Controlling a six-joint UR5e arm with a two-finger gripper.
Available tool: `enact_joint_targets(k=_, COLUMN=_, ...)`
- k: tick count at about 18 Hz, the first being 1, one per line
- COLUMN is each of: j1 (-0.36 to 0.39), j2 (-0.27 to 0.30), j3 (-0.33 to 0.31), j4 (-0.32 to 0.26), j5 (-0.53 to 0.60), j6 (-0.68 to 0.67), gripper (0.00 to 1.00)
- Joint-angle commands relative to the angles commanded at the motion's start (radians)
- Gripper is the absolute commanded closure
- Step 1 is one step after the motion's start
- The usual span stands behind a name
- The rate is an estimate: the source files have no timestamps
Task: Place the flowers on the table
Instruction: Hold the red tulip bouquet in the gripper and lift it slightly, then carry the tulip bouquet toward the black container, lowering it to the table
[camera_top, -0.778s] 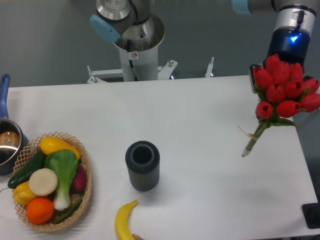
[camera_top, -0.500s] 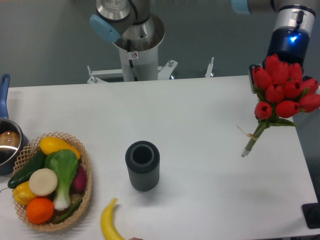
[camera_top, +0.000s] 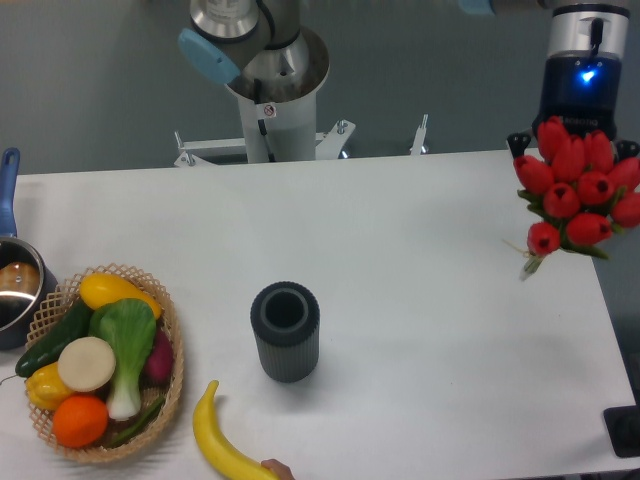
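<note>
We list: flowers (camera_top: 577, 190) at gripper (camera_top: 574, 140), grip likely but hidden; cup (camera_top: 285, 330), basket (camera_top: 170, 350), banana (camera_top: 222, 448) on table (camera_top: 400, 250).

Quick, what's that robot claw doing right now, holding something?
Gripper: shut on the bunch of red tulips, held above the white table.

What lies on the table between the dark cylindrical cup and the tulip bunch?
Nothing: in the fixed camera view, only bare white table separates the cup from the tulips.

Table (camera_top: 420, 330) open right of the dark cup (camera_top: 285, 331)
</note>
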Motion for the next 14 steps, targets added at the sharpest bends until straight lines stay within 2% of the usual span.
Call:
enact_joint_targets(k=4, j1=-0.070, j2=-0.034, j3=-0.008, j4=0.002, j5=0.169, j6=0.009, gripper=0.67)
enact_joint_targets(k=10, j1=-0.222, j2=-0.146, j3=-0.009, j4=0.006, j5=0.537, j6=0.051, gripper=0.67)
enact_joint_targets(k=14, j1=-0.294, j2=-0.202, j3=-0.011, j4=0.005, j5=0.718, j6=0.052, gripper=0.67)
